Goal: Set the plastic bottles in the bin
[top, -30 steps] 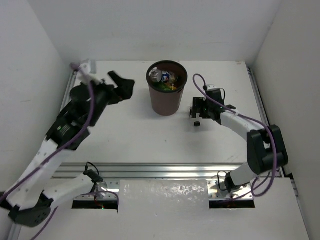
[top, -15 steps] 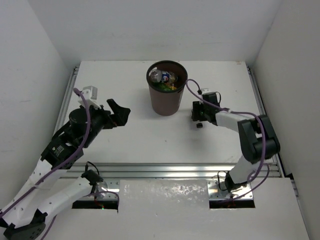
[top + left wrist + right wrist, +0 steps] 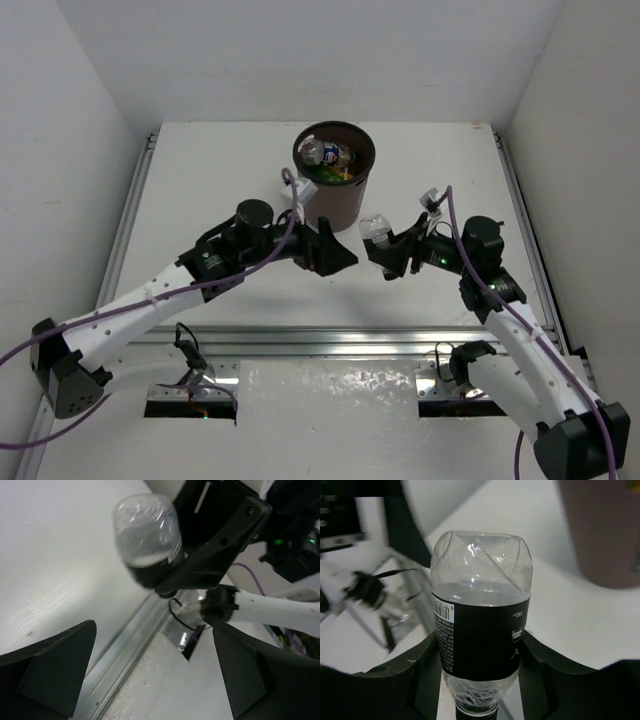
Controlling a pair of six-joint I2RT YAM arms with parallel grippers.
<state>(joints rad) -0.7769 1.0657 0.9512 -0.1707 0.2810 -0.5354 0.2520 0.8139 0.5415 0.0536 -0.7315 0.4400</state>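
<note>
My right gripper (image 3: pixel 390 256) is shut on a clear plastic bottle with a black label (image 3: pixel 376 229) and holds it off the table, just right of the bin's foot. In the right wrist view the bottle (image 3: pixel 480 630) stands base-up between the two black fingers (image 3: pixel 415 680), its neck down in the grip. The dark brown bin (image 3: pixel 334 195) stands at the table's far middle with several bottles (image 3: pixel 330 155) inside. My left gripper (image 3: pixel 340 255) is open in front of the bin, close to the held bottle (image 3: pixel 147 545), with nothing between its fingers (image 3: pixel 50 675).
The bin's brown wall (image 3: pixel 605 530) rises at the upper right of the right wrist view. A metal rail (image 3: pixel 320 340) runs along the table's near edge. White walls close in the table on the left, back and right.
My right gripper has shut on the bottle and lifted it off the table, drawing back toward the near side. The left arm has swung from the far left to the front of the bin.
</note>
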